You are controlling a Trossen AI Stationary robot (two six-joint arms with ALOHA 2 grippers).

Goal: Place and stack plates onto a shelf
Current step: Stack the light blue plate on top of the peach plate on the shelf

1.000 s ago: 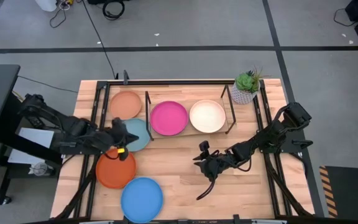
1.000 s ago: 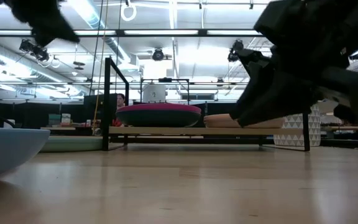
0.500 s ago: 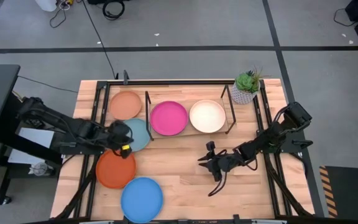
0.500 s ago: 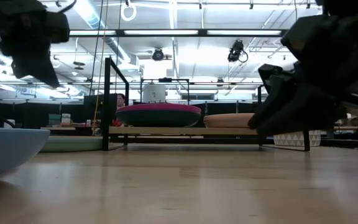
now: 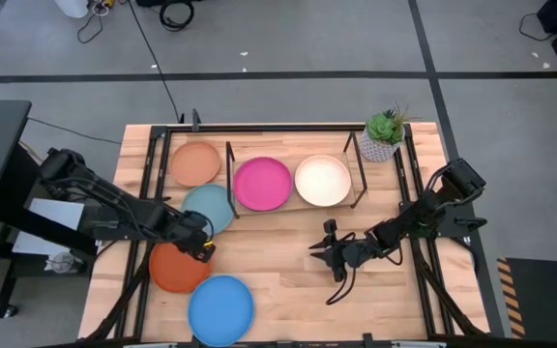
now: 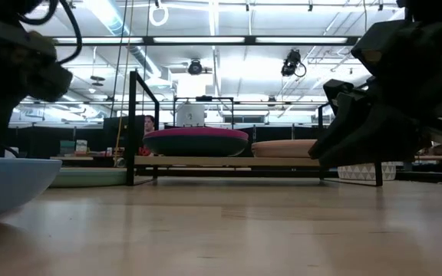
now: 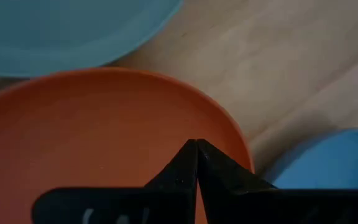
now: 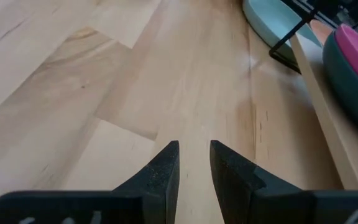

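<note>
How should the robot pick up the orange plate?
Probably by its raised rim. The orange plate lies flat on the table, so fingers cannot get under it; one finger should go inside the rim and one outside. The left gripper, fingers shut, is over the edge nearest the table's middle, where bare wood leaves room. The blue plate crowds the front edge.

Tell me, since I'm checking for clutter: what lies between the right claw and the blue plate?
Only bare wooden table, as the high view shows, between the right claw and the blue plate.
</note>
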